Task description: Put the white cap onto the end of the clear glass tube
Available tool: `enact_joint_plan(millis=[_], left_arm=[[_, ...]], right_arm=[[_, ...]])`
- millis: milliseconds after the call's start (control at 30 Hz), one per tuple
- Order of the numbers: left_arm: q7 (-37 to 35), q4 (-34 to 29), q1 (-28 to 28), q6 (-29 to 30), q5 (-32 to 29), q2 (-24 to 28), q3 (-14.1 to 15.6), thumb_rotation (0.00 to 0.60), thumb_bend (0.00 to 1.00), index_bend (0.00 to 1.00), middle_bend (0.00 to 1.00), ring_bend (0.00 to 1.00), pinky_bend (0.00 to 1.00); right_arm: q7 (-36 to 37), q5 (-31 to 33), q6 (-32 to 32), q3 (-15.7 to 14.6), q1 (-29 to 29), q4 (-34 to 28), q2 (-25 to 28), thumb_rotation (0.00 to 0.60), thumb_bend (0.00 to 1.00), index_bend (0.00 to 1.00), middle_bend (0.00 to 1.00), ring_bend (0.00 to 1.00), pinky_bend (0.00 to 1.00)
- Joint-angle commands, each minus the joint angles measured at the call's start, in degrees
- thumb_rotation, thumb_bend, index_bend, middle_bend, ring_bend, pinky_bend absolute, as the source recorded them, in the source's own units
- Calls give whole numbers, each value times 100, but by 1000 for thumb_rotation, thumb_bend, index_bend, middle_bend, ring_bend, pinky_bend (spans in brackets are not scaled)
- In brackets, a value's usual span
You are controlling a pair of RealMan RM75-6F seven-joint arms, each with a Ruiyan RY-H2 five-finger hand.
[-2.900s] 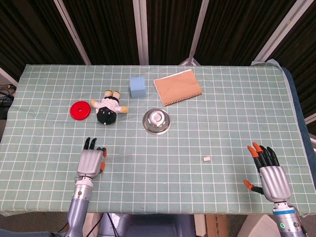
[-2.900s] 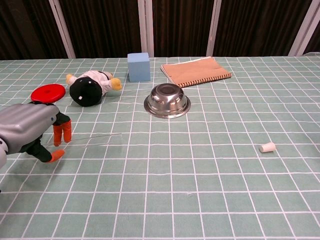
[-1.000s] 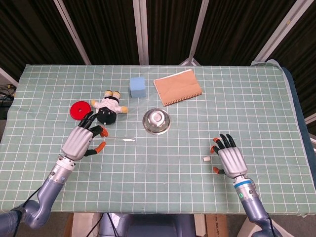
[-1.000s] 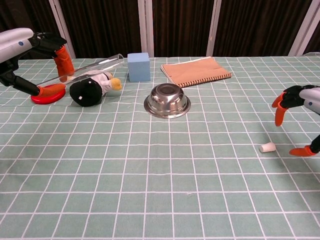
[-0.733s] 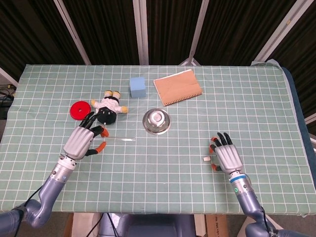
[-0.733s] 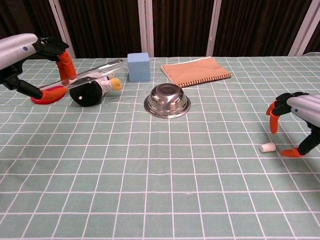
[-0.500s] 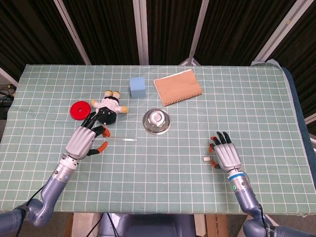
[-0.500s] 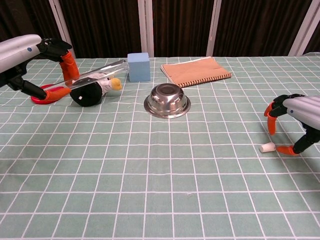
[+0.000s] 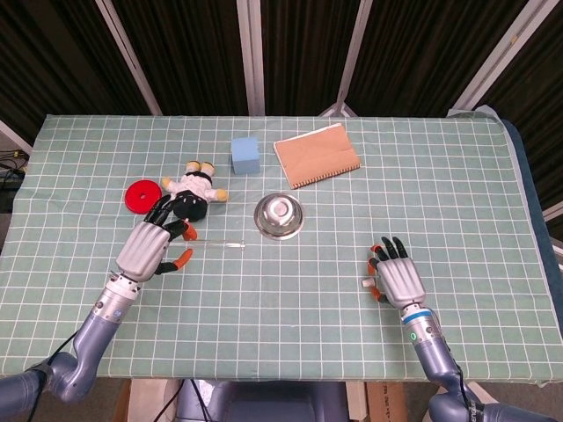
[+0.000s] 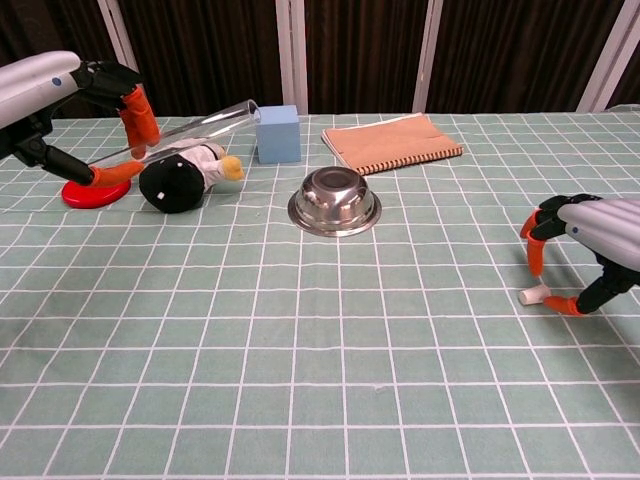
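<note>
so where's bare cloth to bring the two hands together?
Open cloth in front of the bowl, between left hand holding the tube and right hand at the cap. Also the far right, past the notebook. Crowded: far left, around disc, doll, block.

White cap (image 10: 534, 294), red disc (image 9: 142, 196)
</note>
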Motion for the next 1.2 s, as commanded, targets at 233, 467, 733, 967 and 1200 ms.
enact_joint_plan(millis=[233,467,733,967,1200], left_arm=[[29,-73,13,42,-17,47,-28,600,738,541,559,99,0],[34,-98,-4,52,-22,72,-61,600,739,541,559,99,0],[18,-125,19,73,-20,108,-40,600,738,541,559,99,0],[-7,-123,45,91,-13,149,-19,600,739,541,559,99,0],[-32,-118,53,96,-11,154,-12,600,739,541,559,99,0]], right_arm=[[-42,-5,19,-56,41,59,-44,600,340,510,231,50,0],[-98,102,-7,-97,55,88,-98,600,369,510,231,50,0],[-204,150,-9,-123,102,109,-148,600,392,510,231,50,0],[-296,256,-21,-129,129,148,-186,600,435,510,231,50,0],[-298,245,50,-148,120,135,-208,600,461,534,230,50,0]])
